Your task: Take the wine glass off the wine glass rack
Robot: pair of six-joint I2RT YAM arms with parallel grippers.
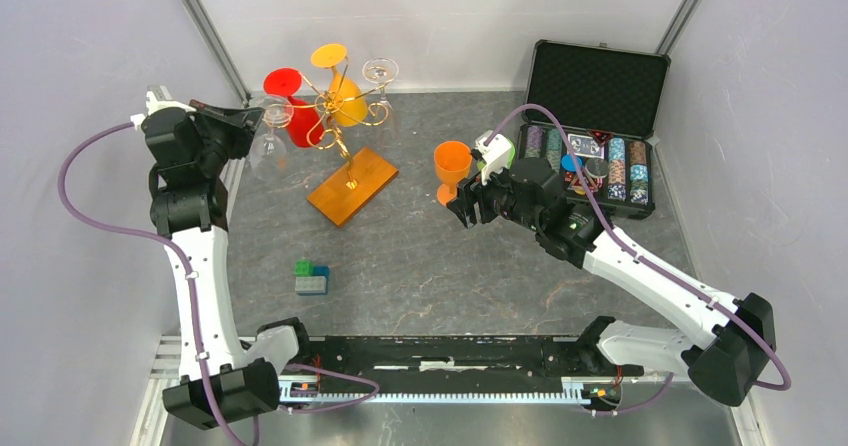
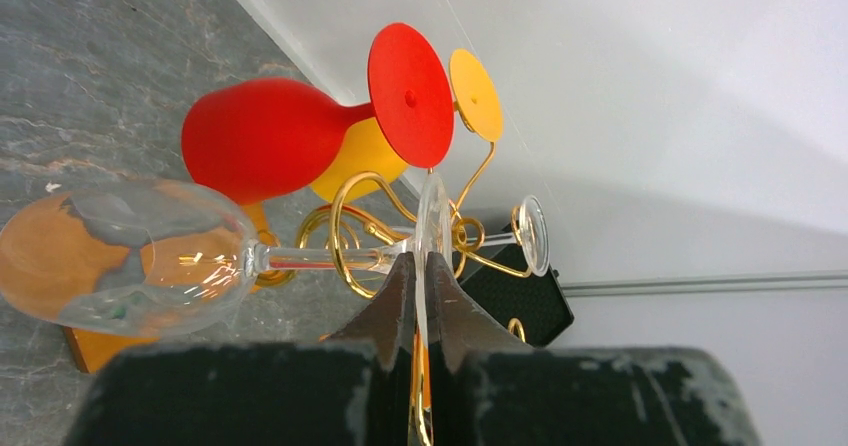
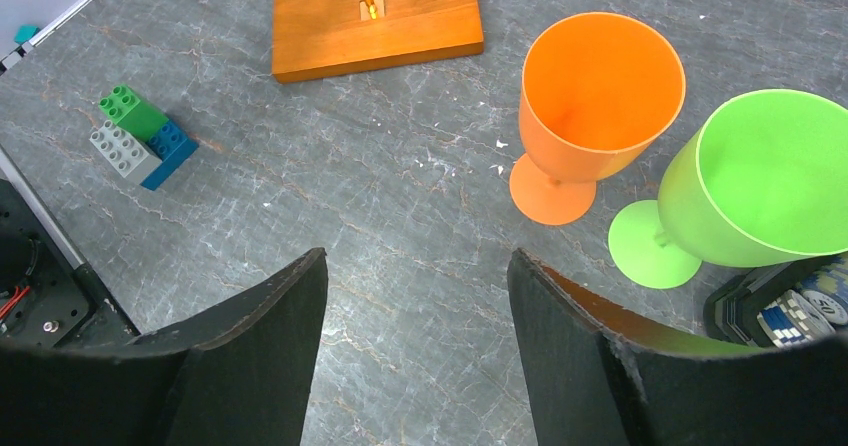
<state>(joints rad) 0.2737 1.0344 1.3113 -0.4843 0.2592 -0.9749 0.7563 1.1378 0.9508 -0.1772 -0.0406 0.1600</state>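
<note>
The wine glass rack point(image 1: 335, 116), gold wire on an orange base point(image 1: 352, 186), stands at the back left. A clear wine glass point(image 2: 120, 256) hangs on it bowl down, and its stem point(image 2: 320, 258) runs through a gold scroll arm point(image 2: 350, 216). My left gripper point(image 2: 422, 261) is shut on the thin foot disc point(image 2: 432, 206) of this glass. In the top view the gripper point(image 1: 255, 118) is at the rack's left side. My right gripper point(image 3: 418, 256) is open and empty above the table, next to an orange goblet point(image 3: 600, 96).
A red glass point(image 2: 265, 136), a yellow glass point(image 2: 475, 91) and a second clear glass point(image 1: 380, 69) also hang on the rack. A green goblet point(image 3: 765, 176) stands beside the orange one. An open poker chip case point(image 1: 595, 116) sits back right. Toy bricks point(image 1: 311, 277) lie front left.
</note>
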